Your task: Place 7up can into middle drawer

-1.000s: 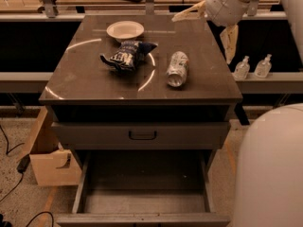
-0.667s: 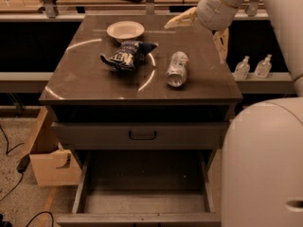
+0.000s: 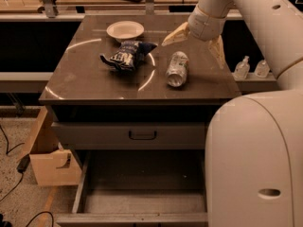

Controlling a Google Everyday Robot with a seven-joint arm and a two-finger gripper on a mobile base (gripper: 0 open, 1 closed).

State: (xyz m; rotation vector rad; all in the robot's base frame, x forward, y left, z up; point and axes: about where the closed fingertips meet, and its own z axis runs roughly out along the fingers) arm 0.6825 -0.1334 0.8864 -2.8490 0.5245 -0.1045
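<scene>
Camera view showed the robot's arm (image 3: 246,8) swung in over the cabinet top (image 3: 85,84), closer to the 7up can (image 3: 176,69) than a second earlier. Below the can, the middle drawer (image 3: 142,200) stood pulled out and bare. The gripper (image 3: 196,44) hovered just behind the can, spread wide and holding nothing. The can lay on its side, ungrasped, so a pickup seemed imminent.

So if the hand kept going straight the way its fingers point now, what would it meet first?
Probably the 7up can, lying on its side on the cabinet top. The open hand hangs behind and above it, fingers angled down at it. Depth is unclear, so it might land beside the can.
</scene>
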